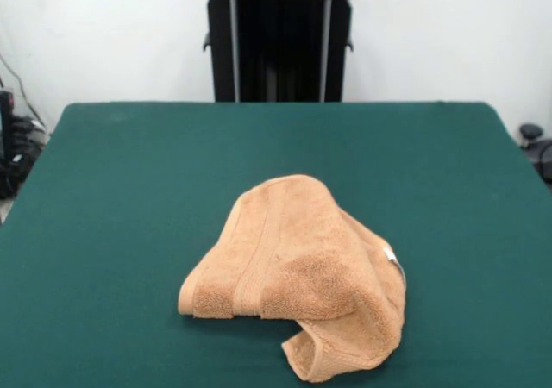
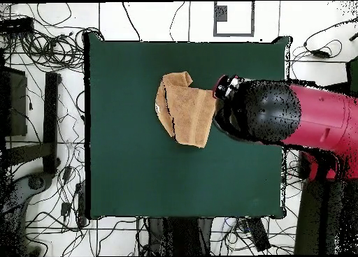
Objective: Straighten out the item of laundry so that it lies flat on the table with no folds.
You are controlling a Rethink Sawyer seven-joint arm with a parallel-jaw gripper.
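The towel [image 1: 297, 272] is lying bunched and folded over near the middle of the bench [image 1: 112, 190] while my arm [image 2: 294, 118] is hanging above its edge, claw state not discernible; pinching two stacked layers would be dragging the folds along.

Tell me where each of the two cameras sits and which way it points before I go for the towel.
Front view: low, across the table, looking at the crumpled towel and the pedestal; no arm shows.
Overhead view: above the table, looking straight down; the red and black arm reaches in from the right, partly over the towel; no pincer visible.
Shared: towel and green table.
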